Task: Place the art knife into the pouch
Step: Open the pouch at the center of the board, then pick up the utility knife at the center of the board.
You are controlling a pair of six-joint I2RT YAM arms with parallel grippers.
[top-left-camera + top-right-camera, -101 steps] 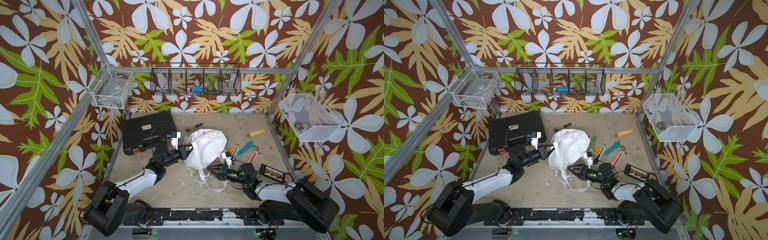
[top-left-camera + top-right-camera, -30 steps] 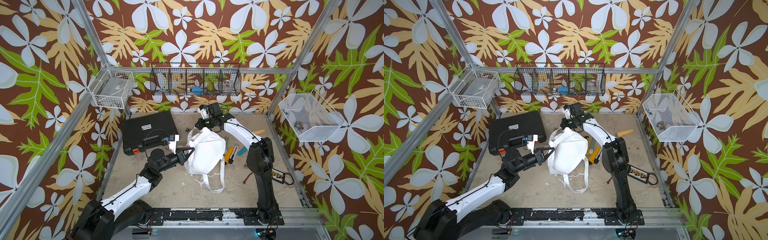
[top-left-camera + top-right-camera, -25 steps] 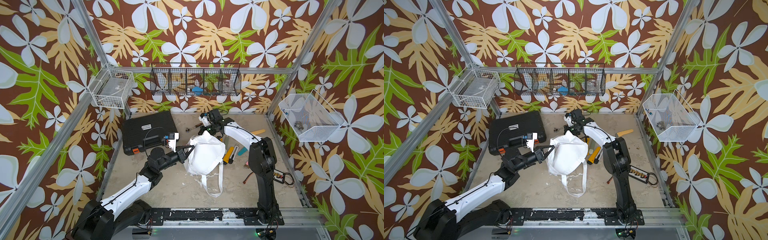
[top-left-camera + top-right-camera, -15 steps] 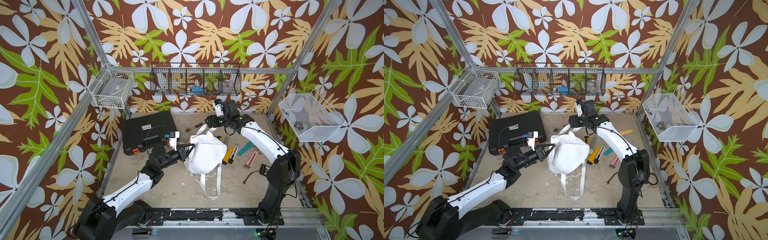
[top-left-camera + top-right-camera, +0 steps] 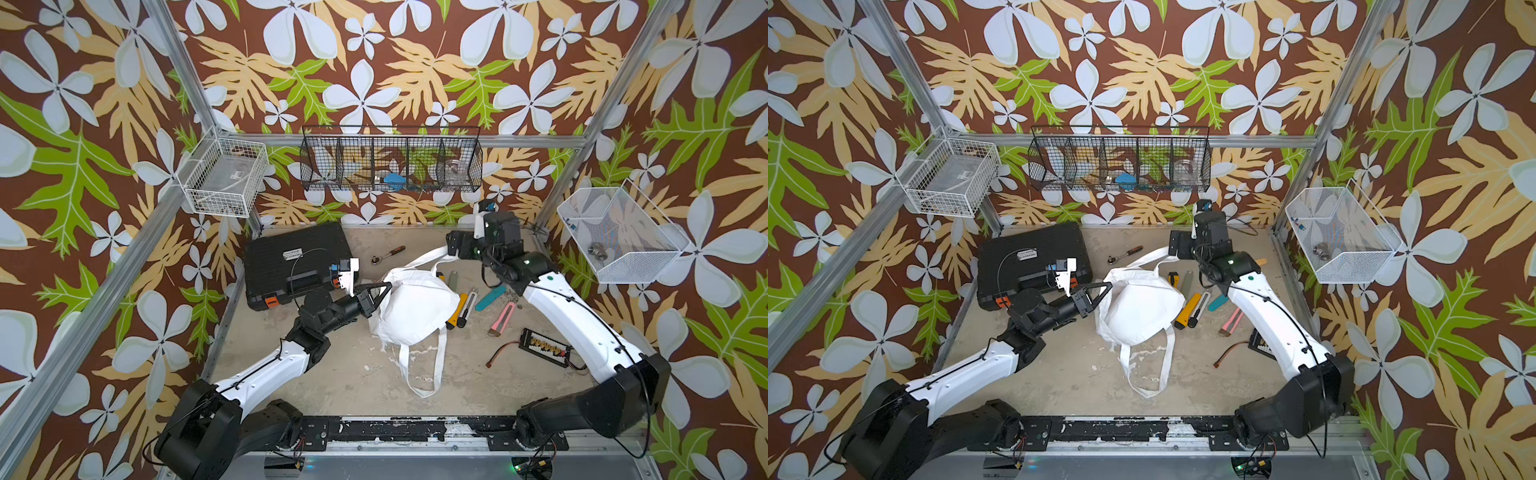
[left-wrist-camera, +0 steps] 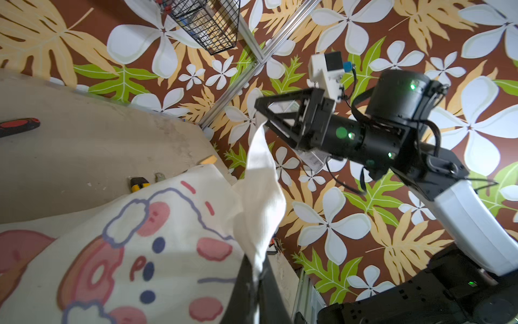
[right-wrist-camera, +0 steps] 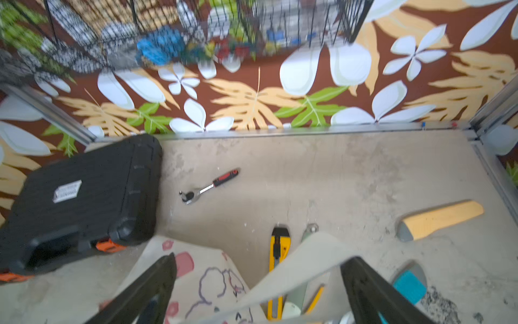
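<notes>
Floral wallpaper rings a scuffed beige tabletop (image 5: 353,374) where the pouch (image 5: 411,307), a white tote, sits slumped at centre. The robot's left gripper (image 5: 385,289) is pressed together on the cloth at the pouch's rim, on the side toward the black tool case (image 5: 291,253). The right gripper (image 7: 259,261) stands with jaws spread wide at the far side, with one strap handle (image 5: 424,259) draped across a jaw but not pinched.

The step in hand looks like opening the mouth before loading. Several cutters lie on the table just beside the pouch, among them a small yellow cutter (image 5: 441,276) and a slim silver cutter (image 5: 468,301). Which one is the art knife is hard to tell from here; none is held.

Next, the right gripper must shed the strap, descend on the correct cutter and close across its body, with the left holding the mouth up.
</notes>
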